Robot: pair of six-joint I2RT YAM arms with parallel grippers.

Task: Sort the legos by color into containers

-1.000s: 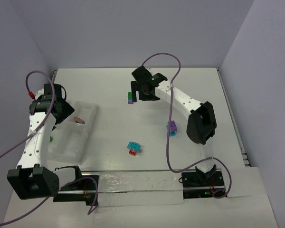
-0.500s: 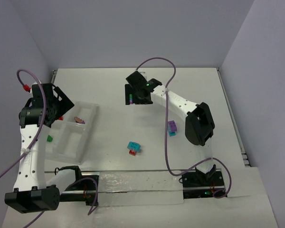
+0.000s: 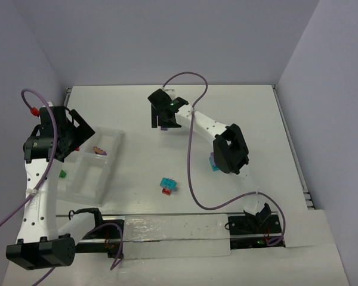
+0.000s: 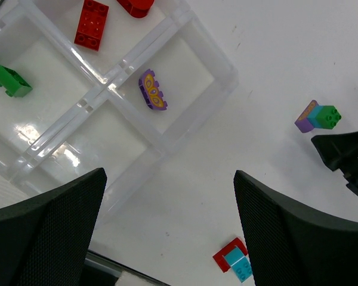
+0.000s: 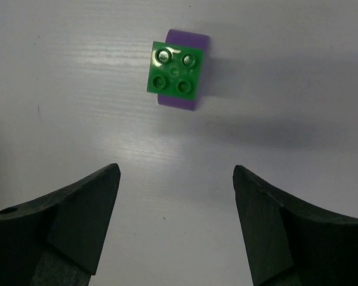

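The green-on-cyan-on-purple stack is lying studs up on the white table, just ahead of the right gripper. That gripper's 2 fingers are standing wide apart with nothing between them. From overhead, the gripper is hanging close beside the stack at the far middle of the table.

A cyan-and-red pair is sitting loose near the middle of the table's front edge. A purple-and-cyan pair is peeking out from behind the right arm.

Well to the left, the clear tray is holding 2 red bricks in 1 compartment. It is holding a green brick in the neighbouring one and a purple piece with yellow markings in a 3rd.

The left gripper is hovering above the tray, its fingers spread wide and gripping nothing.
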